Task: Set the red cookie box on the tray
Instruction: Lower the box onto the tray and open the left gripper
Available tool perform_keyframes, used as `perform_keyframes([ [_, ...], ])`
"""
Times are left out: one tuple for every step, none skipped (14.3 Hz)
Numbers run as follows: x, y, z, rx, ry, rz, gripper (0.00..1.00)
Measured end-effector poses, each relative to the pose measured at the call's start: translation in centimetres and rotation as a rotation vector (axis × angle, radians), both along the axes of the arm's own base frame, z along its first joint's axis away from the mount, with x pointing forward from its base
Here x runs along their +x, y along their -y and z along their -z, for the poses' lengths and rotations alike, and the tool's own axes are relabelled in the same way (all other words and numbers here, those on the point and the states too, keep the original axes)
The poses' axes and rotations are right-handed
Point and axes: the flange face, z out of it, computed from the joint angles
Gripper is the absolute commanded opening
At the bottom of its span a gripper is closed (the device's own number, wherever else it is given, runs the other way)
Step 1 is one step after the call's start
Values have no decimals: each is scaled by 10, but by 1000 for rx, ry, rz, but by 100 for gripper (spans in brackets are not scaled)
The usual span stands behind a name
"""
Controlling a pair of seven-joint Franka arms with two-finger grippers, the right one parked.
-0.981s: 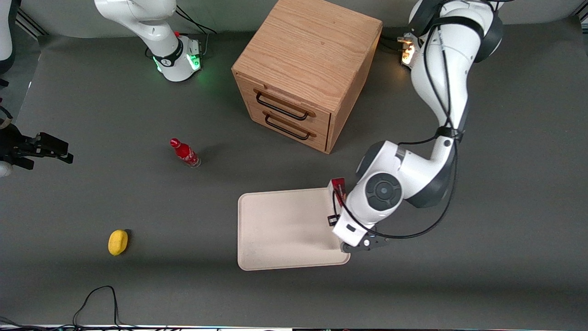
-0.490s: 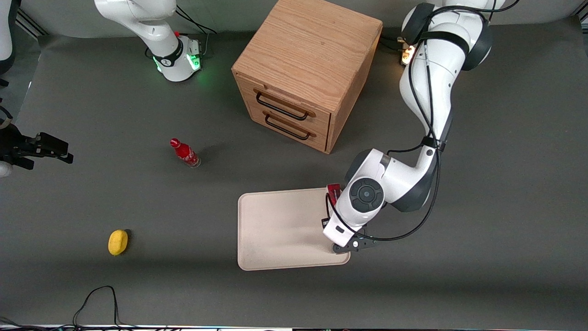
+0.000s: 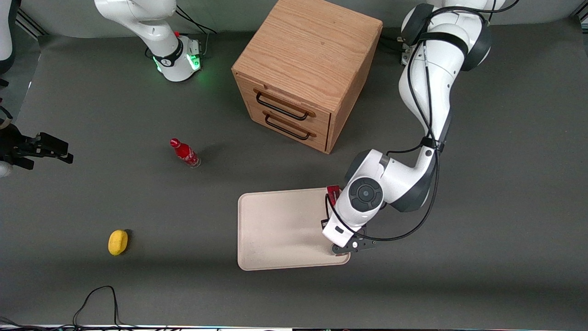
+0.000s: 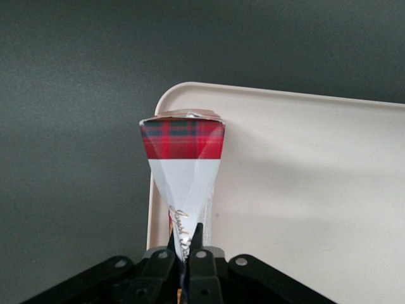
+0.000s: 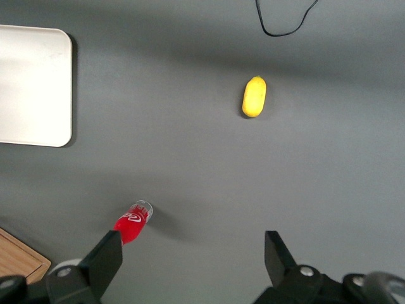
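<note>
Pinching the red cookie box point(image 4: 182, 166) near its lower end, the claw point(image 4: 186, 250) has its fingers drawn in narrow on the cardboard, so the box stands up away from the wrist with its tartan-printed end uppermost. In the front view the claw point(image 3: 342, 232) sits under the working arm's wrist, above the tray point(image 3: 275, 230) at the edge that faces the working arm's end of the counter point(image 3: 482, 257), and only a red corner of the box point(image 3: 332, 191) peeps out past the arm. The wrist camera shows the box right along the tray's point(image 4: 304, 190) rim by a rounded corner, not over the middle; whether it already touches the tray cannot be told. To set it down well, the box probably wants carrying a little farther inward, so its whole length lies inside the raised rim, then lowering until it rests flat before the fingers part. Let go here and one long edge might catch the rim and leave the box tilted or sliding onto the counter. The wooden drawer cabinet point(image 3: 305, 69), small red bottle point(image 3: 184, 153) and yellow object point(image 3: 118, 242) lie well apart from this spot.
</note>
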Motion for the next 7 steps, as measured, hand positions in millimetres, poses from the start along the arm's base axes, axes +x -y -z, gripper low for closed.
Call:
perform_keyframes([
  [0,0,1,4,3,2,100],
  [1,-1,1,11,9,5,100],
  [1,-1,1,16,12,8,100],
  [1,-1,1,19,14,9,100],
  [1,-1,1,20,15,10,100],
  [1,-2,1,22,15,10,100],
  [1,-2,1,25,15,10,100],
])
